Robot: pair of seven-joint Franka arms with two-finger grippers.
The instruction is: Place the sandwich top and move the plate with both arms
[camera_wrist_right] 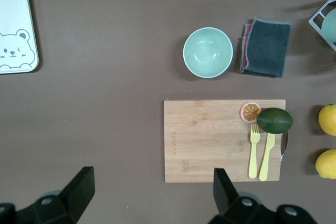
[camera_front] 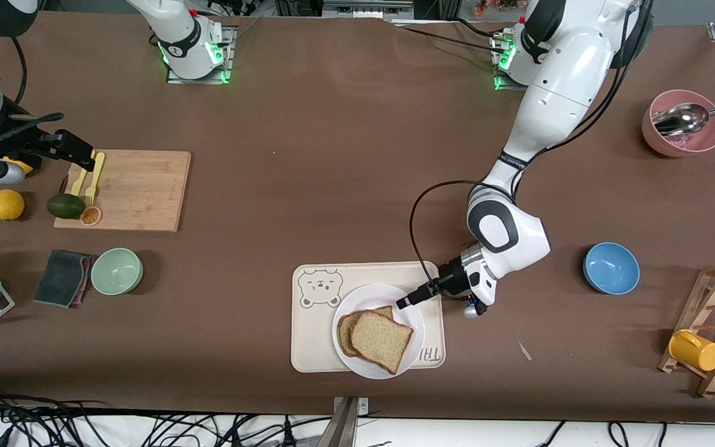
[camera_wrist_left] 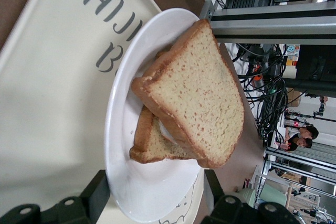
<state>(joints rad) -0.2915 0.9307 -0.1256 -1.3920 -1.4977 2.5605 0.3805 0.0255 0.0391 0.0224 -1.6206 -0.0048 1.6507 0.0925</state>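
On the cream tray (camera_front: 308, 347) sits the plate (camera_front: 348, 363), bread slice (camera_front: 382, 340) already laid crooked over the lower one. My left hand (camera_front: 408, 302) hovers at the plate's rim, fingers (camera_wrist_left: 97, 195) spread; I'd ease them around the edge before closing. My right hand (camera_wrist_right: 149, 195) waits spread over the cutting board (camera_front: 140, 189); it should take the rim toward its own end of the bench.

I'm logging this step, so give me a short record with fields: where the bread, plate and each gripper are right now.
sandwich top: lying skewed on a lower bread slice, on the plate
plate: on the cream tray
left gripper: open, low at the plate's rim, fingers either side of the edge in its wrist view
right gripper: open, waiting above the cutting board
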